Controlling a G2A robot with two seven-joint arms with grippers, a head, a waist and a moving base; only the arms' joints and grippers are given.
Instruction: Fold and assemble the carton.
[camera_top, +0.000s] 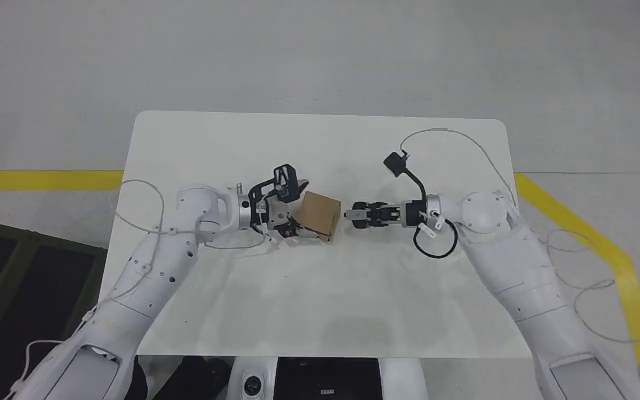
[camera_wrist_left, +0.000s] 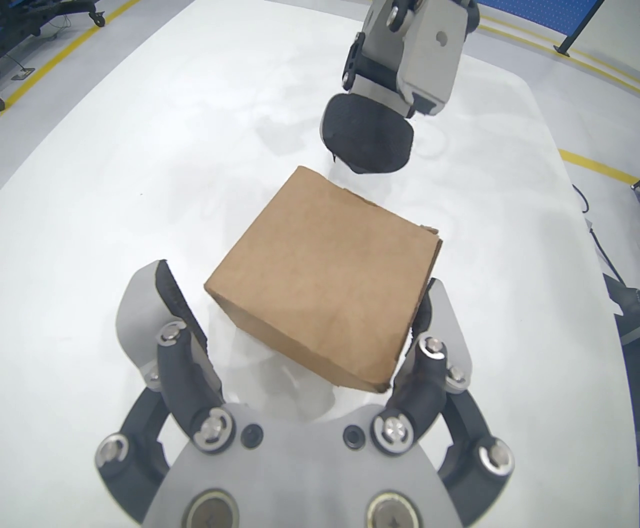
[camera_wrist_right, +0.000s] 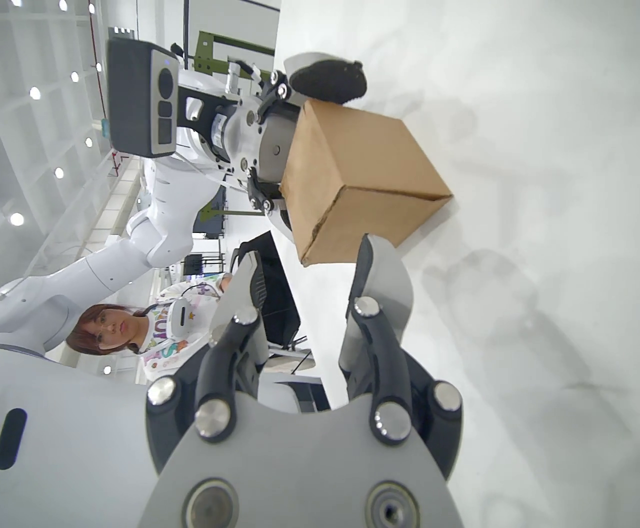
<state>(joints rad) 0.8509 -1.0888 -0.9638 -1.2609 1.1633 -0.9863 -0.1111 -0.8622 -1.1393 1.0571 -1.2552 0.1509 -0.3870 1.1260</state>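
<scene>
The carton (camera_top: 320, 213) is a brown cardboard box, folded into a closed block, resting near the middle of the white table (camera_top: 300, 330). My left gripper (camera_wrist_left: 299, 275) is open and straddles the carton (camera_wrist_left: 325, 280): one finger (camera_wrist_left: 440, 310) touches a corner, the other finger (camera_wrist_left: 150, 300) stands a little off the opposite side. In the top view the left gripper (camera_top: 284, 205) is at the box's left. My right gripper (camera_wrist_right: 310, 265) is open, empty, its tips just short of the carton's (camera_wrist_right: 360, 165) near edge; it is at the box's right (camera_top: 351, 215).
A thin white cable (camera_top: 440, 130) lies across the table's back right, and a small black device (camera_top: 393, 160) on a black lead hovers near the right arm. Bare tabletop stretches in front of and behind the carton.
</scene>
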